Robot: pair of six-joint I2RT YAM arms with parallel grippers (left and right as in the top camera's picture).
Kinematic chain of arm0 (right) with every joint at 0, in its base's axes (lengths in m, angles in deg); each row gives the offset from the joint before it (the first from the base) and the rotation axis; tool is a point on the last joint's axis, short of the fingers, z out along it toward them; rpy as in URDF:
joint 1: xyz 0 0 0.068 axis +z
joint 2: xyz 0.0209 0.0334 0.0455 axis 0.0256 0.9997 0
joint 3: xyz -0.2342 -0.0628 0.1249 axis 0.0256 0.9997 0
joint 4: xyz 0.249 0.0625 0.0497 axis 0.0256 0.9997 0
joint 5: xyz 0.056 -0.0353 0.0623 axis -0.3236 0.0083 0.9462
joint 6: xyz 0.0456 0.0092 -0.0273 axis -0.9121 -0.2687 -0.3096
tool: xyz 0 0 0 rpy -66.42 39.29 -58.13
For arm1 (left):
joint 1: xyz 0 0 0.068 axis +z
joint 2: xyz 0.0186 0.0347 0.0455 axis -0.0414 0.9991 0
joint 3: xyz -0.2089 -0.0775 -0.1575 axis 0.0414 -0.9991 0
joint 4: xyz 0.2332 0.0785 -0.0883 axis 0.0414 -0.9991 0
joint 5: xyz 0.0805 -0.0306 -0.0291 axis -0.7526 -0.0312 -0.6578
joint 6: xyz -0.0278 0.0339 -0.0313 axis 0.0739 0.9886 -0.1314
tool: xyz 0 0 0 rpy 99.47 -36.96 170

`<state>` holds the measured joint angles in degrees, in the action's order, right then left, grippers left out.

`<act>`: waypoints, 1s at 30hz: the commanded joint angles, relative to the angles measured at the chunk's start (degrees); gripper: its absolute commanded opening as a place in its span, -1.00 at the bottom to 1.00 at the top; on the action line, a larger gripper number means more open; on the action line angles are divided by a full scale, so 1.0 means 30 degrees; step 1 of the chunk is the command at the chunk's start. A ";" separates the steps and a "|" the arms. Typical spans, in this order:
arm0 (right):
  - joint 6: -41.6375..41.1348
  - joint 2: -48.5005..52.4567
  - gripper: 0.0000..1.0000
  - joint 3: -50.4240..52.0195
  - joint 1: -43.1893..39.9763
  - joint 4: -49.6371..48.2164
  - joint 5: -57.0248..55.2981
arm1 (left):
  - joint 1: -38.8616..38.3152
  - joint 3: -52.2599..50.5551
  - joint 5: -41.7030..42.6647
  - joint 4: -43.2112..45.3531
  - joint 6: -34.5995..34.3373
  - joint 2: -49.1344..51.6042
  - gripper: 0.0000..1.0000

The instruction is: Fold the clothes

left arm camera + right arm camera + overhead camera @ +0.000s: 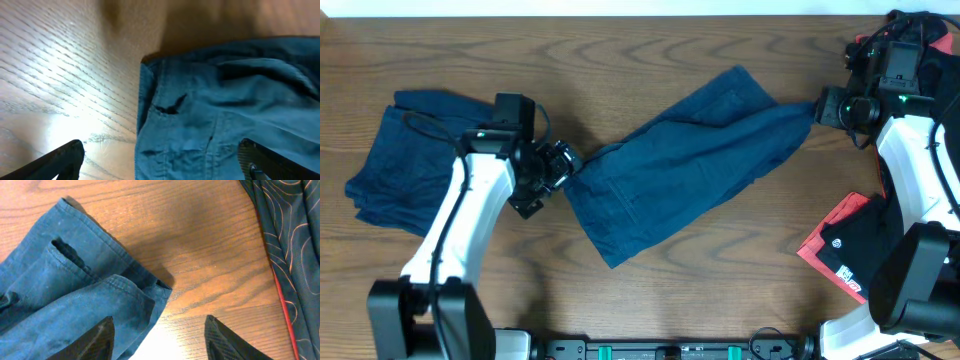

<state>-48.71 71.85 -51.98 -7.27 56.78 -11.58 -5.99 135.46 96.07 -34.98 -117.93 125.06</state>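
A dark navy garment [690, 160] lies spread slantwise across the middle of the table. My left gripper [555, 170] is at its left end. In the left wrist view that gripper [160, 157] is open wide, and the garment's seamed edge [225, 90] lies flat between and below the fingers. My right gripper [825, 105] is at the garment's far right corner. In the right wrist view it [157, 332] stands open, its left finger [97, 340] over the hemmed corner [65, 295] and its right finger over bare wood.
A second navy garment [405, 155] lies bunched at the left, behind my left arm. Black cloth with red trim [850, 245] sits at the right edge, and more of it [295, 240] lies just right of my right gripper.
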 commanded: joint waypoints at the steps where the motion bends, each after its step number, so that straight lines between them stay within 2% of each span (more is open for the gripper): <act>1: 0.0962 -0.0124 0.05 -0.0066 0.0029 -0.0146 0.2535 | 0.0015 0.0000 0.0044 0.0313 0.0991 -0.1421 0.91; 3: 0.1996 -0.0408 -0.01 -0.0066 0.0051 -0.0576 0.5945 | -0.0036 0.0000 0.0466 0.0794 0.1435 -0.1982 0.75; 6: 0.2681 -0.0678 -0.19 -0.0066 0.0153 -0.1698 1.1810 | -0.0299 0.0000 0.0962 0.1552 0.1734 -0.2295 0.19; 9: 0.3395 -0.0561 -0.21 -0.0058 0.0772 -0.2404 1.6582 | -0.0823 -0.0073 0.0903 0.2186 0.1785 -0.2040 -0.39; 11: 0.3519 -0.0495 -0.20 -0.0036 0.1370 -0.2266 1.6866 | -0.1209 -0.0131 0.0882 0.2448 0.1785 -0.1698 -0.47; 20: 0.3504 0.1239 -0.07 0.0248 0.4393 -0.2346 1.6123 | -0.3257 -0.0131 0.0889 0.3577 0.1778 0.1362 -0.49; 30: 0.3002 0.6200 -0.03 0.0248 0.4692 -0.2543 1.3529 | -0.4481 -0.0131 0.0896 0.3461 0.1770 0.5042 -0.49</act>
<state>-39.40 87.04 -51.72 7.27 48.91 31.80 -18.47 135.44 98.72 -24.05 -113.37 137.80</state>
